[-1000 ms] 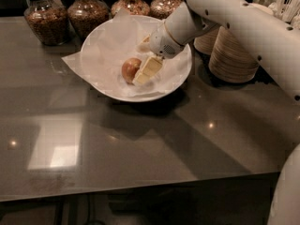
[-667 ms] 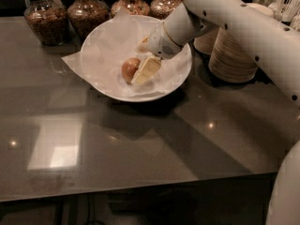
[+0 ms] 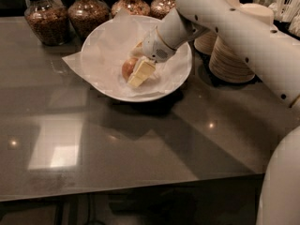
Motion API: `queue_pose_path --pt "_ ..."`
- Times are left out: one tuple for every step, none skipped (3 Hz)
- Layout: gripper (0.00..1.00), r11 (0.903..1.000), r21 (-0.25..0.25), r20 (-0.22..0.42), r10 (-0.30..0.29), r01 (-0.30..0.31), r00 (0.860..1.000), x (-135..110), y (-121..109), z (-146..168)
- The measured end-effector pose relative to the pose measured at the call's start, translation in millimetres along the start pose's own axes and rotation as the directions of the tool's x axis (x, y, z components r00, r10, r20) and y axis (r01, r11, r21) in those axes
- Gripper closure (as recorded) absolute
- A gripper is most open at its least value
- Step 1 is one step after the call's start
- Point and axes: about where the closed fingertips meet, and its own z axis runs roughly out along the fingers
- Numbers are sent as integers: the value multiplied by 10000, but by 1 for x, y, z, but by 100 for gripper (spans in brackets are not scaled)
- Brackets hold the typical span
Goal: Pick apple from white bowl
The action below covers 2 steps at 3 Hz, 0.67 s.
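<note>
The apple (image 3: 127,68) lies inside the white bowl (image 3: 154,96), a little left of the bowl's middle, and it rests on the crinkled white paper (image 3: 110,46) that lines the bowl. The apple is round, so it shows no clear long axis, and no stem can be seen to tell which way it points; its reddish-orange side faces the camera. The gripper (image 3: 135,72) is down in the bowl, touching the right side of the apple or just beside it. Its pale cream part runs slanted from upper right to lower left. The gripper is open, not closed on the apple, but it cannot be told if it is wide or narrow. The white arm (image 3: 234,32) comes into the bowl from the right, over the rim. The bowl stands on a dark glossy table (image 3: 140,144). Behind the bowl stand glass jars (image 3: 42,18), and to its right are stacks of beige paper bowls (image 3: 232,62).
</note>
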Motion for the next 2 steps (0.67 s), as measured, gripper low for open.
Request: queue_pose_path --pt "28 9999 -102 -46 1 -1 10000 1 1 7" --pt "47 9999 -141 -84 38 -39 10000 4 3 9"
